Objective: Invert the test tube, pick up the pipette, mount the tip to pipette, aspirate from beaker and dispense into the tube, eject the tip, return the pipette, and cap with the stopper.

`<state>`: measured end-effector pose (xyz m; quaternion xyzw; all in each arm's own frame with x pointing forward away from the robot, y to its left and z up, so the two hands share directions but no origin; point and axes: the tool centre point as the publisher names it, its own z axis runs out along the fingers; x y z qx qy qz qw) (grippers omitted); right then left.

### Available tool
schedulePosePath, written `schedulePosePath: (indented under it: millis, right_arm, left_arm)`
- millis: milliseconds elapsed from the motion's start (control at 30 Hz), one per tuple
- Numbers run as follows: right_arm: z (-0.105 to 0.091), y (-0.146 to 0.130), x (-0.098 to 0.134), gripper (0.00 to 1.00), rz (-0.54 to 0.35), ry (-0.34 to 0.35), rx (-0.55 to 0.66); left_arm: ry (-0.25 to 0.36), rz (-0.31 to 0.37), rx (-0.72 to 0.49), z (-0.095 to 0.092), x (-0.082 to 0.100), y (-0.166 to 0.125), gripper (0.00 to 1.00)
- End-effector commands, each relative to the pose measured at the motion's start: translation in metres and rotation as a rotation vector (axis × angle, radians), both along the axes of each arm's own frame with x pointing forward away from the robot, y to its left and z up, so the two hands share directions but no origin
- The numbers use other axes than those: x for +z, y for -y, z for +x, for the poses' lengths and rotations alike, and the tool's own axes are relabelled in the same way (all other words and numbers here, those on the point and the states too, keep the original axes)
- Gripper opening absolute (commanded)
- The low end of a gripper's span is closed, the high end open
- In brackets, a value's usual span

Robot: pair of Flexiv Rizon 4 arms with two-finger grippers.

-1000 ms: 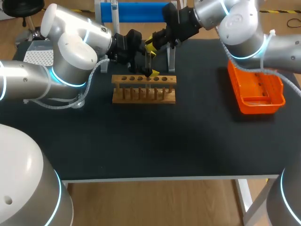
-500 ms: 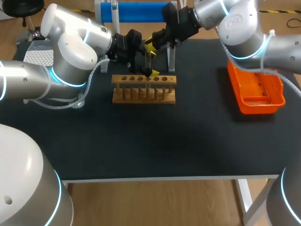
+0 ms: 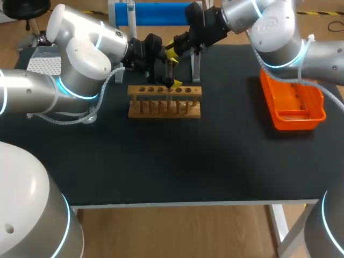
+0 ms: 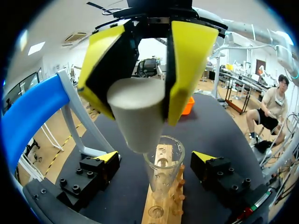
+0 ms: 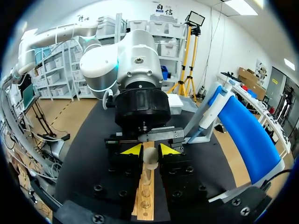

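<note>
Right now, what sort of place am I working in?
Probably a lab bench set up for liquid handling: a wooden rack on the black table, a glass test tube standing in it, and a stopper in the right gripper above the tube.

Our left arm (image 3: 80, 59) comes in from nine o'clock, elbow bent. Its pincer (image 4: 140, 79) points right, both yellow fingers spread wide. Our right arm (image 3: 274, 32) enters from two o'clock and reaches toward twelve. Its pincer (image 5: 150, 149) is clamped on the stopper and faces the left wrist.
</note>
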<state>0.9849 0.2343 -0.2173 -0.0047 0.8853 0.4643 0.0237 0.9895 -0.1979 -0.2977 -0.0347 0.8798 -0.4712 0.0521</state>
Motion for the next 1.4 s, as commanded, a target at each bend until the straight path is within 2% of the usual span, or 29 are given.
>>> schedulePosePath:
  millis: [33,1400]
  right_arm:
    - [-0.002,0.001,0.001,0.00,-0.002,-0.002,0.002]
    - [-0.012,0.001,-0.013,0.00,-0.004,-0.025,0.003]
  left_arm:
    - [-0.002,0.002,-0.002,0.001,0.000,0.000,1.00]
    - [-0.002,0.002,-0.002,0.001,0.000,0.000,1.00]
